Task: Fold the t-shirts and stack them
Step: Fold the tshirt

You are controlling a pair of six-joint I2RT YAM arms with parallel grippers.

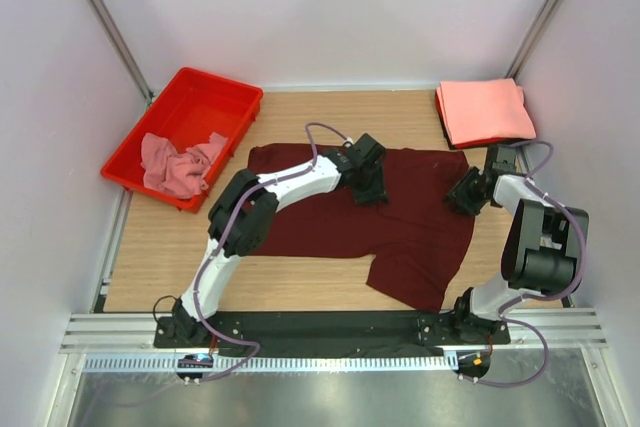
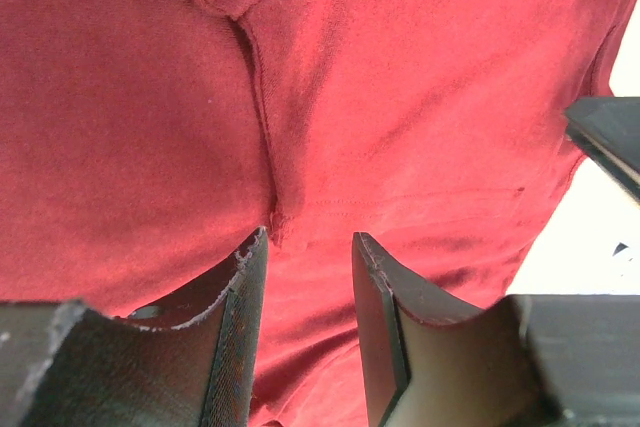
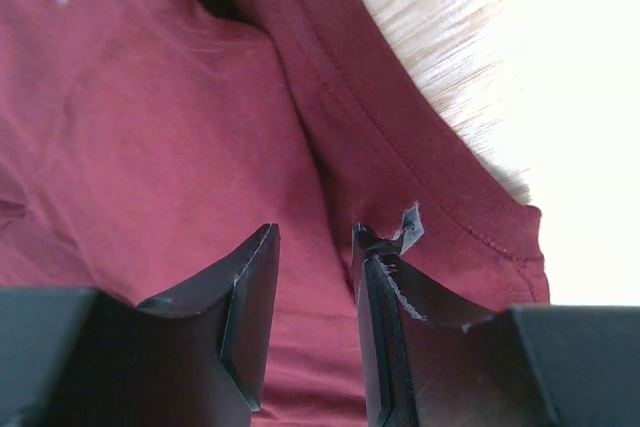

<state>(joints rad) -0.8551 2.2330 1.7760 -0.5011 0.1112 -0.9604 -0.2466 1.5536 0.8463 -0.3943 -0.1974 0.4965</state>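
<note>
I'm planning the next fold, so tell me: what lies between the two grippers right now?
Only the dark maroon t-shirt lies there. The top view shows its cloth spread on the table from the left gripper across to the right gripper.

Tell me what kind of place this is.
Likely a robot lab work cell, not a home: a light wooden tabletop boxed in by plain white wall panels, two white-and-black robot arms bolted along a ribbed metal rail.

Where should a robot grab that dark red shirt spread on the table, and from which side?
Probably at its stitched edge on the right, coming down from above with a finger either side. The shirt lies flat on the table, so its middle offers nothing to pinch; an edge does. The right gripper hangs just there.
</note>
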